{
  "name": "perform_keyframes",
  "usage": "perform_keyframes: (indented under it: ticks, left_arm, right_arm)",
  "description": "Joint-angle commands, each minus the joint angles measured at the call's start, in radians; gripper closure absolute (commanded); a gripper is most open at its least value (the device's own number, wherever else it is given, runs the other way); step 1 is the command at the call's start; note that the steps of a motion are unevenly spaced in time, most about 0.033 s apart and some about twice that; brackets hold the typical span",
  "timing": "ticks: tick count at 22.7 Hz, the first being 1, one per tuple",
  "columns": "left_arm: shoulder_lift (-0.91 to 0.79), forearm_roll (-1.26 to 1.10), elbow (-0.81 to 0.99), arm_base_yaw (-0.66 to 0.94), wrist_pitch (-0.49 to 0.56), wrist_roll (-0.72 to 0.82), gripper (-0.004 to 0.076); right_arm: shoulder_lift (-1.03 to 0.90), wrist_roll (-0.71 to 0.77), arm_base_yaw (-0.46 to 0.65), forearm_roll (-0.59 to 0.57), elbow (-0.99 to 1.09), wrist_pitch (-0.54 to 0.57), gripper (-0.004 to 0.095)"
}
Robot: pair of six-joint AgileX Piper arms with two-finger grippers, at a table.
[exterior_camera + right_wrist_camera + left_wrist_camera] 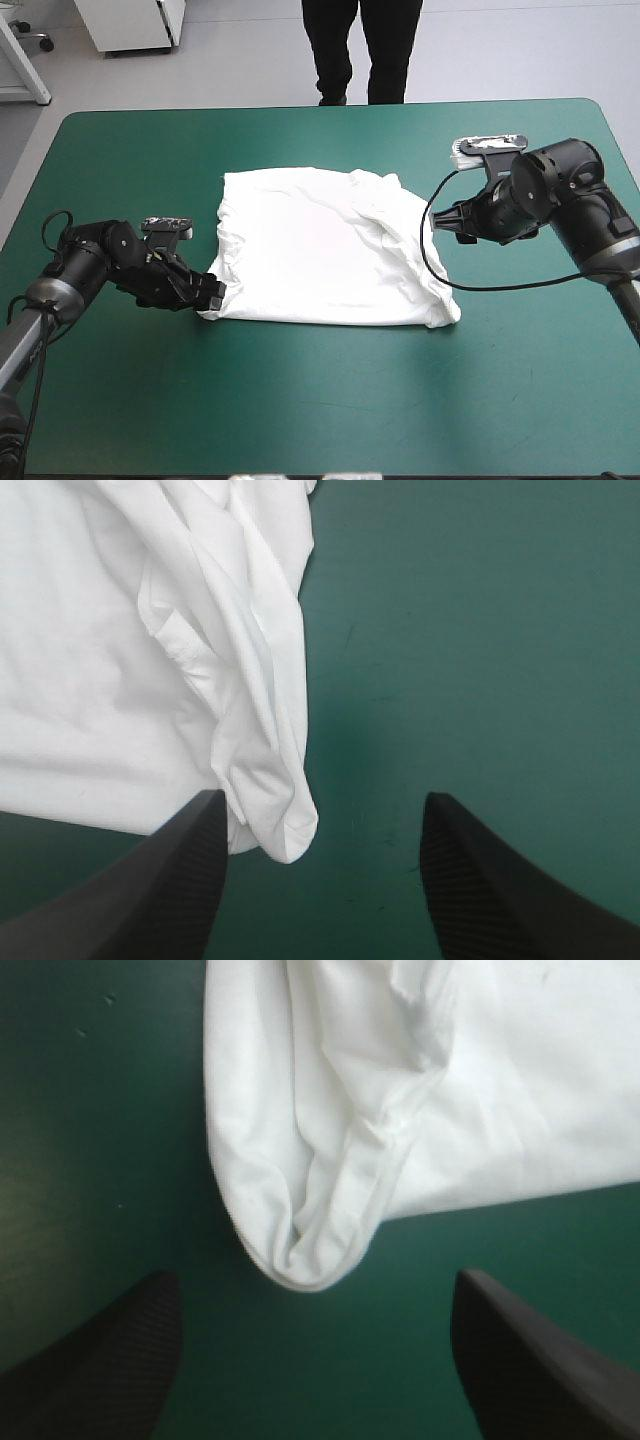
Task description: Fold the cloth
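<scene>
One T-shirt (320,250): white, lying as a roughly rectangular folded bundle on the middle of the table (300,420), with wrinkled folds heaped along its right side.
Table cover: teal-green, showing on every side of the bundle.
Two grippers: the left gripper (212,293) sits low at the bundle's near left corner. The right gripper (462,222) is just off the bundle's right edge.
Left fingers (110,1360): spread wide apart and holding nothing.
Cloth at the left gripper (315,1275): the rounded corner of the T-shirt (400,1090) points in between the two fingers, just ahead of them. Teal-green cover shows between the cloth and each finger. A hemmed sleeve fold runs up from that corner.
Right fingers (470,880): also apart, with nothing gripped.
Cloth at the right gripper (325,795): a rounded fold from the right edge of the T-shirt (100,630) lies on the table well below the fingers. It touches neither finger.
Rest of the cloth: it spreads away ahead of both grippers as a smooth white field.
Count: one T-shirt, two grippers, four black fingers, one table.
</scene>
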State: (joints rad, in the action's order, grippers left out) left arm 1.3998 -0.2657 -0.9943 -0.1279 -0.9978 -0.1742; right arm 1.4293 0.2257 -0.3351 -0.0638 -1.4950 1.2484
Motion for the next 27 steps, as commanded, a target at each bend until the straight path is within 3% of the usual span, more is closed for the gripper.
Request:
perform_keyframes:
  ticks: [1, 6, 11, 13, 15, 16, 17, 27]
  left_arm:
    - [-0.003, -0.030, -0.011, -0.003, 0.074, 0.010, 0.0178]
    - [0.126, 0.005, -0.011, -0.077, 0.108, 0.021, 0.0218]
    - [0.252, 0.082, -0.011, -0.172, 0.165, 0.158, 0.0254]
    - [0.266, 0.086, -0.011, -0.172, 0.169, 0.158, 0.0336]
    - [0.266, 0.086, -0.011, -0.172, 0.171, 0.158, 0.0524]
    - [0.266, 0.086, -0.011, -0.172, 0.171, 0.158, 0.0676]
    - [0.266, 0.086, -0.011, -0.172, 0.171, 0.158, 0.0729]
    - [0.266, 0.079, -0.011, -0.172, 0.174, 0.151, 0.0733]
  right_arm:
    - [-0.034, 0.000, 0.010, -0.009, -0.026, -0.004, 0.0374]
    - [-0.034, 0.000, 0.010, -0.016, -0.026, -0.016, 0.0415]
    - [-0.034, 0.000, 0.010, -0.016, -0.026, -0.005, 0.0422]
    - [-0.034, 0.000, 0.010, -0.012, -0.026, -0.001, 0.0422]
    - [-0.034, 0.000, 0.010, -0.012, -0.026, -0.001, 0.0422]
    - [-0.034, 0.000, 0.010, -0.010, -0.026, -0.001, 0.0422]
    - [-0.034, 0.000, 0.010, -0.002, -0.026, -0.001, 0.0422]
    - [-0.034, 0.007, 0.007, 0.078, 0.107, -0.026, 0.0410]
